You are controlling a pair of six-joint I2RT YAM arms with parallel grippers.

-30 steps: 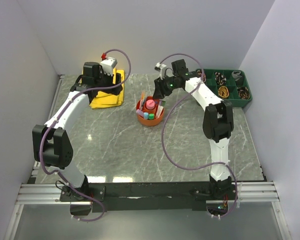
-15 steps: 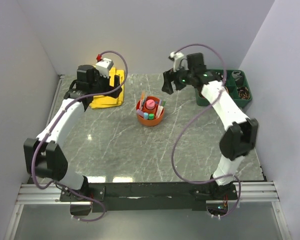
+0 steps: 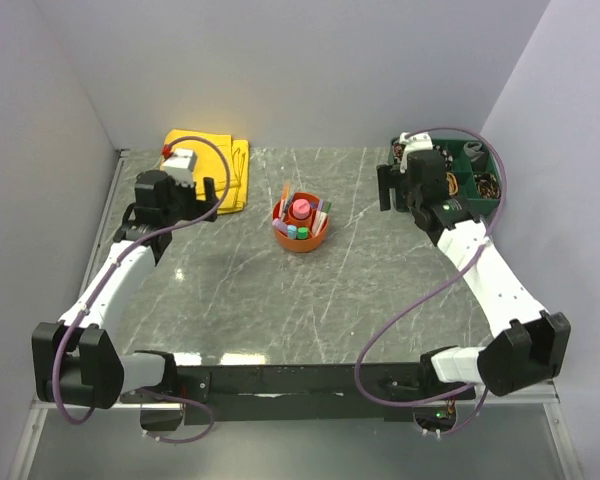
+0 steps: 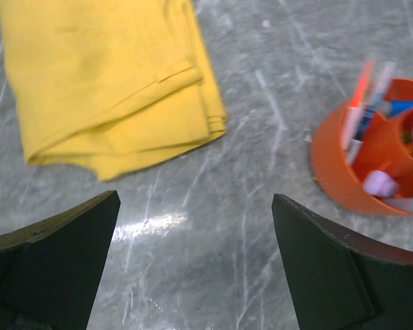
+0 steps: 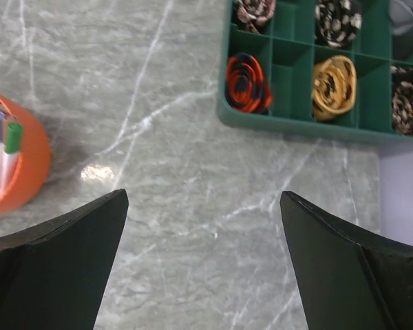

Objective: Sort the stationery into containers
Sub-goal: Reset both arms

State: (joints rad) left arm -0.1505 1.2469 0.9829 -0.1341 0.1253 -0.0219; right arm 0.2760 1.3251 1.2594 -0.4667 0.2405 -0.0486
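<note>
The orange organiser bowl (image 3: pixel 300 236) stands at mid-table with the stationery in it: pens and markers upright in its outer ring and a pink-capped tube (image 3: pixel 300 208) in the central cup. The left wrist view shows the bowl's wall (image 4: pixel 337 172), blurred pens (image 4: pixel 361 96) and a lilac piece (image 4: pixel 380 183). The right wrist view catches its edge (image 5: pixel 31 165) and a green-capped marker (image 5: pixel 12 137). My left gripper (image 3: pixel 205 190) (image 4: pixel 195 198) hangs open and empty left of the bowl. My right gripper (image 3: pixel 384 190) (image 5: pixel 204 195) hangs open and empty to its right, over bare table.
A folded yellow cloth (image 3: pixel 220 165) (image 4: pixel 103 75) lies at the back left, just beyond the left gripper. A green divided tray (image 3: pixel 485 200) (image 5: pixel 296 127) of rolled bands sits at the back right, close behind the right gripper. Walls close in on three sides.
Both arms have drawn back from the bowl, the left toward the near left off the cloth, the right out toward the green tray. The right jaws have spread wider.
</note>
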